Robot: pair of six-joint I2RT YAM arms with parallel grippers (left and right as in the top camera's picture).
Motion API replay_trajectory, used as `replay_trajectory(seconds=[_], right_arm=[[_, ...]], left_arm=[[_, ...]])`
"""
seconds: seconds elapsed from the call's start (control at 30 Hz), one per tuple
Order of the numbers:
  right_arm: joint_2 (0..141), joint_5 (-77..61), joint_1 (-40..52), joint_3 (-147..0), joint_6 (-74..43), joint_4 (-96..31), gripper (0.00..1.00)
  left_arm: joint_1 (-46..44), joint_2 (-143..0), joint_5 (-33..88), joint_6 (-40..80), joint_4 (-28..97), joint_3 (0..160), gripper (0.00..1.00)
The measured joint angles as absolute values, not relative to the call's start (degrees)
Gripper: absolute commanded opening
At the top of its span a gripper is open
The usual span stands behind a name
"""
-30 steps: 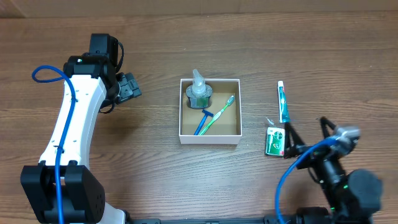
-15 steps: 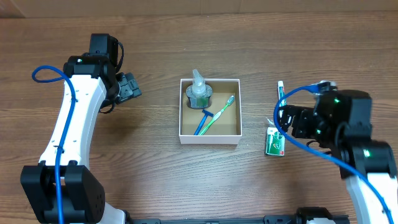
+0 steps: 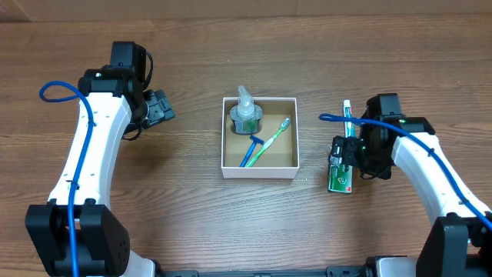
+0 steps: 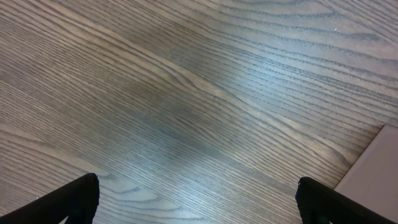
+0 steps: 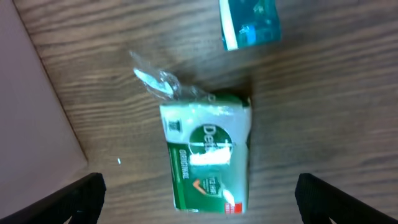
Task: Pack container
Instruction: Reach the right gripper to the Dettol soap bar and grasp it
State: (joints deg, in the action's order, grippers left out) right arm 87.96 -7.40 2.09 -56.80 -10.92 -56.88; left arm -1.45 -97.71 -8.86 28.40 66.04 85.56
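We are seeing the soap packet (image 3: 338,181) only in part from overhead, because the right pincer (image 3: 340,156) is hanging over its upper end, just off the container's (image 3: 259,172) near right corner. The toothpaste tube (image 3: 348,111), lying right of the container, is being crossed by a blue cable (image 3: 332,118), and its lower end is disappearing under the arm. In the right wrist view only the tube's teal end is showing, cut off by the top edge. There the right pincer's two dark fingertips are standing wide apart with the packet between them; we cannot tell whether they are touching it. The packet is a glossy green and white wrapper with a crinkled clear tail, and white letters "De" are reading on it, the rest washing out under glare, with the small print too blurred to read. The left pincer (image 3: 163,108) is hanging well left of the container, its fingers spread wide over bare wood grain; a pale flat corner (image 4: 376,171) is entering that view at lower right, and we cannot tell what it is. The container is sitting near the middle of the wooden bench (image 3: 192,223), thin white walls around a brown floor, holding a clear pump bottle (image 3: 246,115) in its far left corner, a blue razor (image 3: 251,151) and a green toothbrush (image 3: 274,141) lying slantwise.
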Motion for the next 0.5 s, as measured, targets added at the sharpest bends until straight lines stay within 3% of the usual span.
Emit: replay_trajectory(seconds=[0.2, 0.5], right_arm=[[87.99, -1.98, 8.58, -52.82, -12.99, -51.75, 1.00], [87.99, 3.25, 8.99, -48.69, -16.25, -48.36, 1.00]], left_arm=[[-1.45, -97.71, -8.86, 28.38, 66.04, 85.56, 1.00], [-1.45, -97.71, -8.86, 28.40, 66.02, 85.56, 1.00]])
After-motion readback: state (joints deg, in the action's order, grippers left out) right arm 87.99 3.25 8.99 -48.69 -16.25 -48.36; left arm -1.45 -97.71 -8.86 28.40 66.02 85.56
